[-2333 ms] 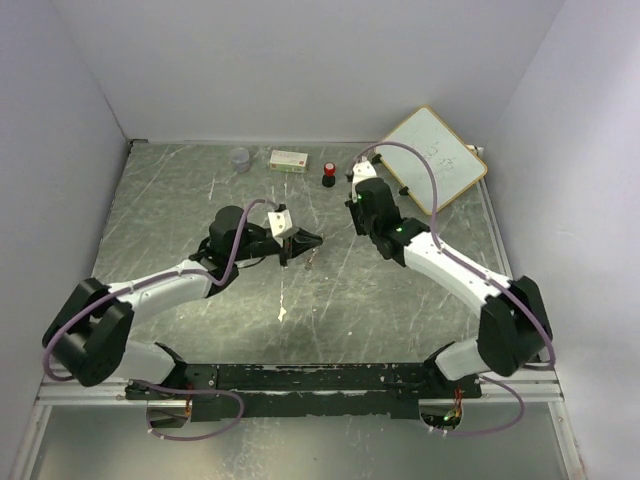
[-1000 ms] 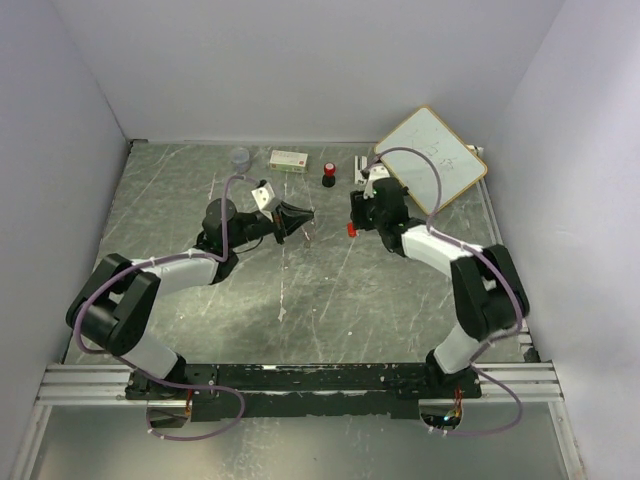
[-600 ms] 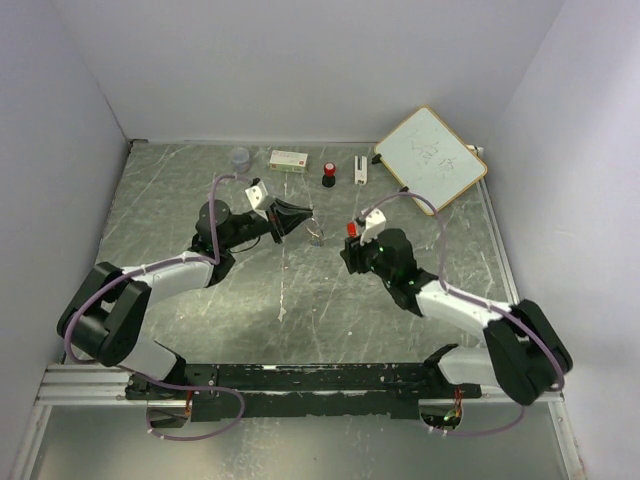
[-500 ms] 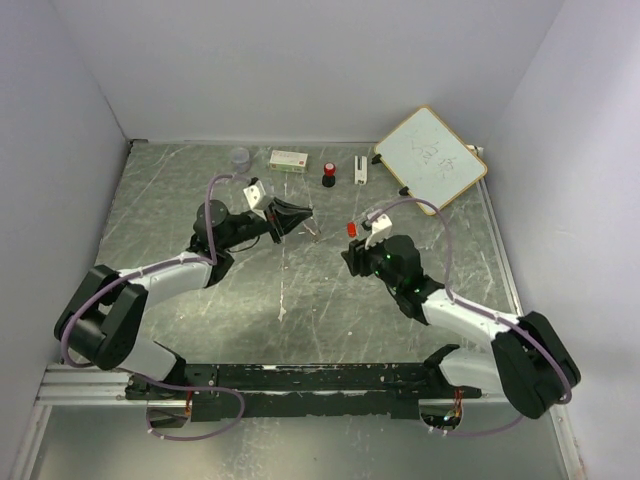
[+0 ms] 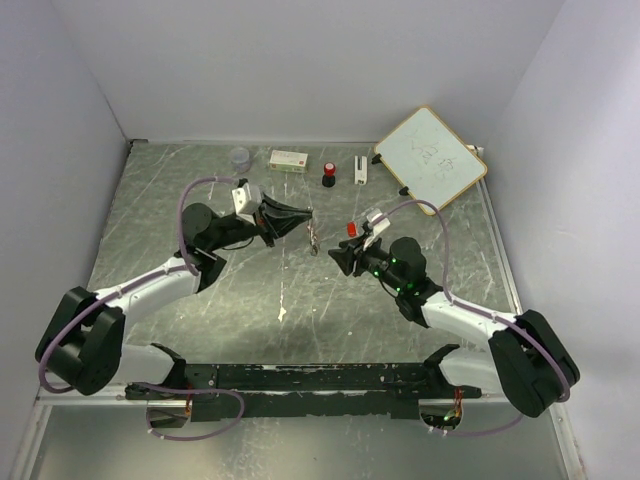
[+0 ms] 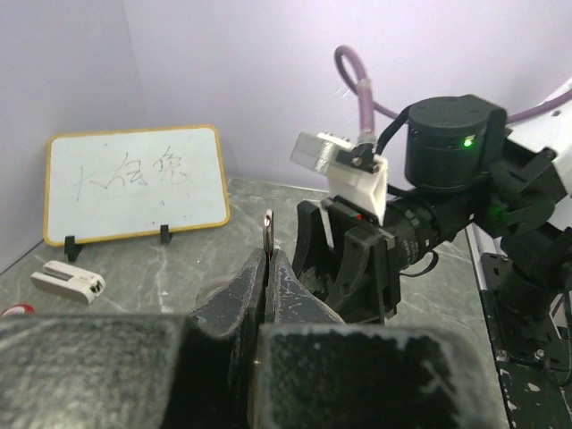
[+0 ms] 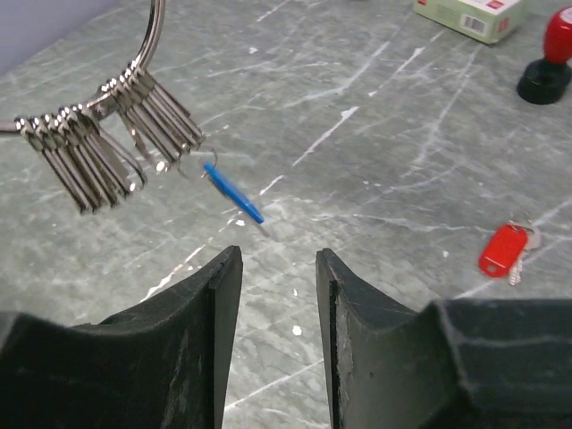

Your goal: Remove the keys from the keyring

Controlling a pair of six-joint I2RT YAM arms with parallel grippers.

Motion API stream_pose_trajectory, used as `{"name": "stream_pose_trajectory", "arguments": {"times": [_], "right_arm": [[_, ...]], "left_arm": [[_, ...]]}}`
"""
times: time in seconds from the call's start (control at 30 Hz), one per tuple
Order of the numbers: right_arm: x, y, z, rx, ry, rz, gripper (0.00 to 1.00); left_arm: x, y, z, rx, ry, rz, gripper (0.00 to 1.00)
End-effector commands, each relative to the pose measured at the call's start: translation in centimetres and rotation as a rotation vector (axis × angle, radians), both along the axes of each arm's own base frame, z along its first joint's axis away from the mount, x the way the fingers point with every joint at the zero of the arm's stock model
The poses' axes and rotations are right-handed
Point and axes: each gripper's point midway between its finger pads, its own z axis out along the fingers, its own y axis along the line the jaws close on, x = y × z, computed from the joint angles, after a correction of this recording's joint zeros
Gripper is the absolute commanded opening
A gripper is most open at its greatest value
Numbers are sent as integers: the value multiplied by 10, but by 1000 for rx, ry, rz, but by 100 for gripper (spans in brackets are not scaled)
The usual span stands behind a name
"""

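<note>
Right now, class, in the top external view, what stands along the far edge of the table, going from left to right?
small clear cup → white box → black object with red top → small white piece → whiteboard

Shiny metal keyring [image 7: 154, 31], blue plastic key [image 7: 234, 194]

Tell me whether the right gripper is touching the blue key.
Apart. Right wrist view: the blue key dangles from the keyring, bare table showing between its tip and the open right gripper.
</note>
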Motion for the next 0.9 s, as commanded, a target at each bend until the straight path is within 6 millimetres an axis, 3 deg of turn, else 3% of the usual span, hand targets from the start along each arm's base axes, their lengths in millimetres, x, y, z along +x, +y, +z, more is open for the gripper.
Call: {"name": "stream_pose_trajectory", "arguments": {"times": [0.0,0.37,0.87], "right_arm": [[-9,16,17,70,-27,85,37],[-25,31,27,121,-52,174,27],[-31,50,23,108,-55,213,29]], "left_arm": [[-21,0,31,-40,-76,-63,7],[-27,-1,37,-61,-87,-65,7],[-28,-5,37,-61,-84,-70,7]]}}
